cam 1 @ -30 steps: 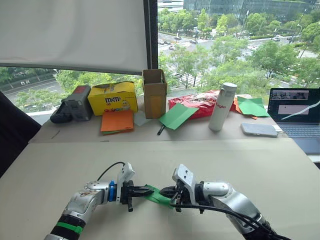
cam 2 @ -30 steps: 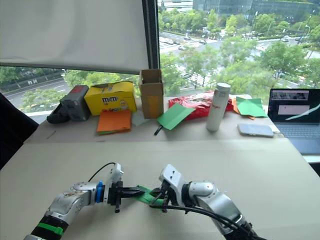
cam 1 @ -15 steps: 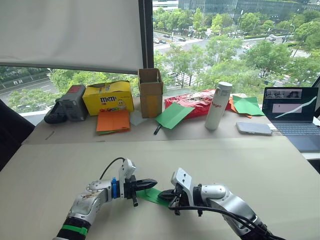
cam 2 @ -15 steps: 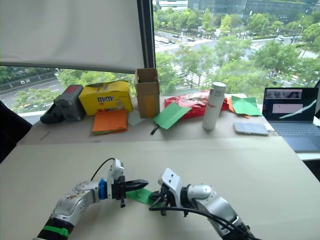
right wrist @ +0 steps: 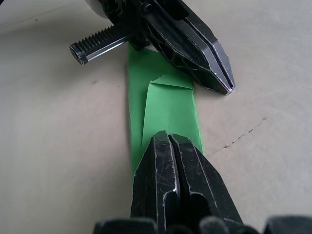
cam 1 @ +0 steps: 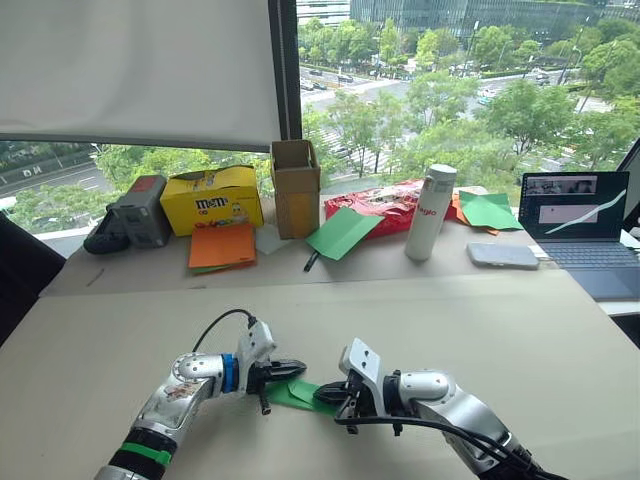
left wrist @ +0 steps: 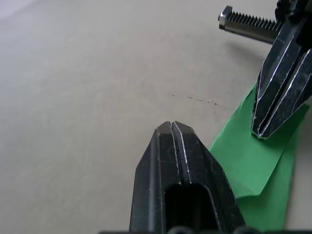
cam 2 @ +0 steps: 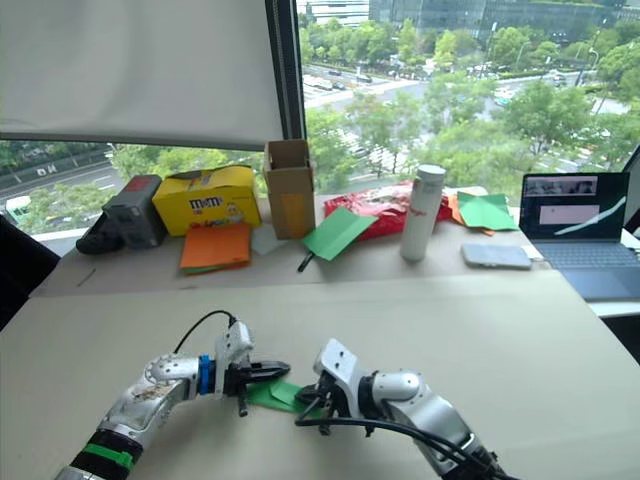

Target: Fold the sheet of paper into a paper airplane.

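The sheet of paper is a bright green, narrow, layered strip lying flat on the beige table between my two grippers. My left gripper is shut and empty. It lies across the strip's left end, with its tip on the table just past the paper's edge. My right gripper is shut too, its tip set down on the strip's other end. The folded flap shows between the two tips. I cannot see whether any paper is pinched in the right fingers.
Along the back of the table stand a black device, a yellow box, orange sheets, a cardboard box, a loose green sheet, a red bag, a white bottle and a laptop.
The camera has shifted. The green strip, slightly raised between the two grippers a second ago, now lies flat on the table. Both grippers stay close together at it.
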### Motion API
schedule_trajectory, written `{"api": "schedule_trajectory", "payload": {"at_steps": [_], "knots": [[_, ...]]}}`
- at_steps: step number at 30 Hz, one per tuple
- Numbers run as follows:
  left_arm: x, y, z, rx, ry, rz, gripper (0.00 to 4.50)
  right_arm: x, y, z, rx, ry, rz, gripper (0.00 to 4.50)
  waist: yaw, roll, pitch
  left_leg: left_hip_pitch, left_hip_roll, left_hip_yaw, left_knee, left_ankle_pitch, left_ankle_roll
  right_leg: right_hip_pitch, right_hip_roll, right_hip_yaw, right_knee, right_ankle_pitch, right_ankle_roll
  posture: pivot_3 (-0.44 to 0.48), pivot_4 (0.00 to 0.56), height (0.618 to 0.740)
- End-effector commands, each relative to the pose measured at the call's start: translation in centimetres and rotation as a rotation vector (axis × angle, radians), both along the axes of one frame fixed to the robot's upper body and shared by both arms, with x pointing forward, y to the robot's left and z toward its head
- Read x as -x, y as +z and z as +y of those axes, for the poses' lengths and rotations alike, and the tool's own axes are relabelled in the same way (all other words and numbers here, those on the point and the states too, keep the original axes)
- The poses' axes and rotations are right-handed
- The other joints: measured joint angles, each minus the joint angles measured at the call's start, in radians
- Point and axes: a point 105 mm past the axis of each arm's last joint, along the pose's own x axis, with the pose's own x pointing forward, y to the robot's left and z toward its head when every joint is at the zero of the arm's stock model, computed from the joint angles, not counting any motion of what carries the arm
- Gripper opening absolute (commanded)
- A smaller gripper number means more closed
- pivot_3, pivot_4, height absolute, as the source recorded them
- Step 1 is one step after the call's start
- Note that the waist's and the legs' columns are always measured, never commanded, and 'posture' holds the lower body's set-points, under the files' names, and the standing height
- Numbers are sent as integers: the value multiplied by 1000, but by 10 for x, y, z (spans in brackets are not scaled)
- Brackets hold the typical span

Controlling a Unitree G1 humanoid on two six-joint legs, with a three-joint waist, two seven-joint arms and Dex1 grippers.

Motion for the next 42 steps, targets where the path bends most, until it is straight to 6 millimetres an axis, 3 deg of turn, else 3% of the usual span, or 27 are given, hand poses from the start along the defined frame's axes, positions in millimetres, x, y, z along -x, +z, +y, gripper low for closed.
{"api": "schedule_trajectory", "payload": {"at_steps": [1, 4, 7, 11, 13, 16, 23, 27, 29, 32, 35, 37, 39, 42], "knots": [[17, -51, 29, -226, 0, -58, 0, 5, -28, -13, 98, -33, 77, 40, 2, 2, -2, 0, 0, 0, -1, 0, 0, 0, 0, 0, 0, 0, 0, 0, 150, 740], [17, -45, 26, -176, -12, -147, 0, 5, -28, -12, 98, -34, 77, 40, 5, 4, -2, 1, 1, 1, -1, 0, 0, 0, 0, 1, 0, 0, 0, 0, 150, 740], [10, -24, 20, 50, 94, -82, 0, 4, -28, -11, 94, -33, 81, 40, 4, 8, -2, 1, 2, 0, -1, 1, -1, 0, 1, 0, 1, -2, 4, 0, 150, 740], [-17, 36, 27, 547, 286, 115, 0, 4, -28, -10, 92, -27, 83, 40, -4, 3, 3, -1, 1, 1, 0, 1, 0, -2, 2, -1, 8, -2, 4, 0, 150, 740], [-20, 54, 34, 624, 287, 138, 0, 5, -28, -9, 91, -24, 85, 40, -8, -6, 6, -4, 2, -2, 1, 2, -3, -3, 3, -3, 7, -2, 4, 0, 150, 740], [-18, 64, 40, 624, 267, 162, 0, 5, -28, -8, 90, -21, 87, 40, -10, -8, 7, -4, 2, -4, 2, 2, -3, -4, 9, -3, 7, -1, 1, 0, 150, 740], [13, 38, 18, 400, 63, 234, 0, 5, -29, -8, 94, -20, 88, 40, -12, -2, 6, -4, 2, -3, 0, 2, -3, -3, 8, -1, 5, 0, 0, 0, 150, 740], [17, 17, 10, 296, 50, 266, 0, 5, -31, -9, 98, -26, 89, 40, -10, -3, 6, -5, 2, -3, 0, 2, -4, -3, 6, 0, 5, 0, -1, 0, 150, 740], [20, 0, 14, 208, 63, 312, 0, 5, -32, -10, 100, -29, 88, 40, -9, -3, 6, -5, 2, -3, 0, 2, -4, -3, 4, 0, 5, 0, -1, 0, 150, 740], [22, -35, 36, 68, 199, 441, 0, 5, -33, -11, 103, -31, 88, 40, -9, -1, 5, -3, 2, -3, -1, 2, -4, -3, 3, -1, 4, 0, -1, 0, 150, 740], [23, -42, 47, 82, 274, 514, 0, 5, -35, -11, 104, -31, 87, 40, -9, -1, 4, 1, 2, -3, -2, 2, -3, 0, 3, -1, 4, -1, 0, 0, 150, 740], [22, -20, 33, 210, 190, 458, 0, 5, -36, -11, 104, -30, 87, 40, -10, 0, 4, 2, 2, -3, -2, 2, -3, 0, 4, -1, 5, -5, 6, 0, 150, 740], [16, 17, 18, 390, 115, 369, 0, 3, -35, -11, 109, -29, 64, 40, -12, 2, 4, 2, 2, -3, -2, 2, -3, -2, 3, -1, 5, -5, 6, 0, 150, 740], [10, 58, 19, 550, 86, 286, 0, -8, -22, -12, 81, -57, -3, 40, -13, -5, 8, -1, 3, -3, -2, 3, -4, -2, 3, -1, 7, -2, 0, 0, 150, 740]]}}
